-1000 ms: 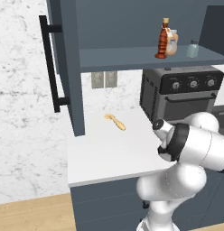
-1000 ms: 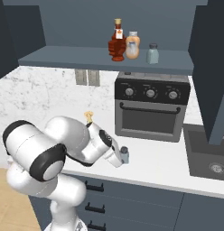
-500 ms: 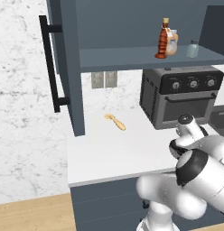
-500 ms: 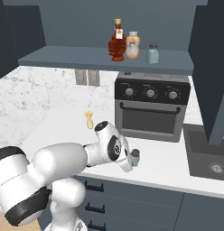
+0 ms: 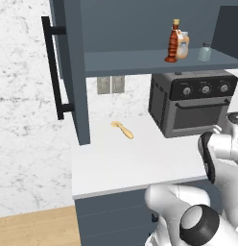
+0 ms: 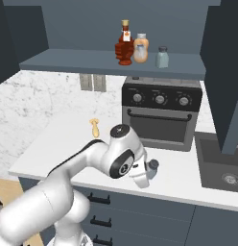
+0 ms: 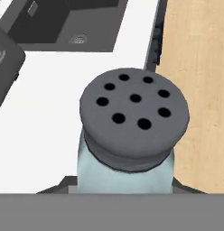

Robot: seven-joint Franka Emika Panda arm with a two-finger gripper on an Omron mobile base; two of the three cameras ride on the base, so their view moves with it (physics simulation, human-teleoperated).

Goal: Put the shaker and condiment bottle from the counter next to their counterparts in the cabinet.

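Note:
A small blue-grey shaker [image 7: 127, 131] with a holed grey cap sits right in front of the hand camera, and my gripper [image 7: 125, 180] is shut on its body. In the right base view the shaker [image 6: 150, 166] is tilted just above the white counter [image 6: 53, 149], in front of the oven, at the end of my gripper [image 6: 143, 177]. The dark red condiment bottle [image 5: 174, 42] [image 6: 124, 44] stands on the cabinet shelf [image 5: 140, 61]. Beside it are the pale orange bottle [image 5: 184, 45] [image 6: 140, 48] and a second shaker [image 5: 204, 52] [image 6: 162, 56].
A black toaster oven [image 5: 193, 101] [image 6: 161, 113] stands on the counter under the shelf. A small tan utensil [image 5: 123, 129] [image 6: 94, 127] lies near the wall. The open cabinet door [image 5: 68, 72] with its black bar handle stands out at the left. A dark sink [image 6: 221, 166] lies to the right.
My arm has swung to the right along the counter front, carrying the shaker a little rightward in front of the oven. The grip has stayed the same.

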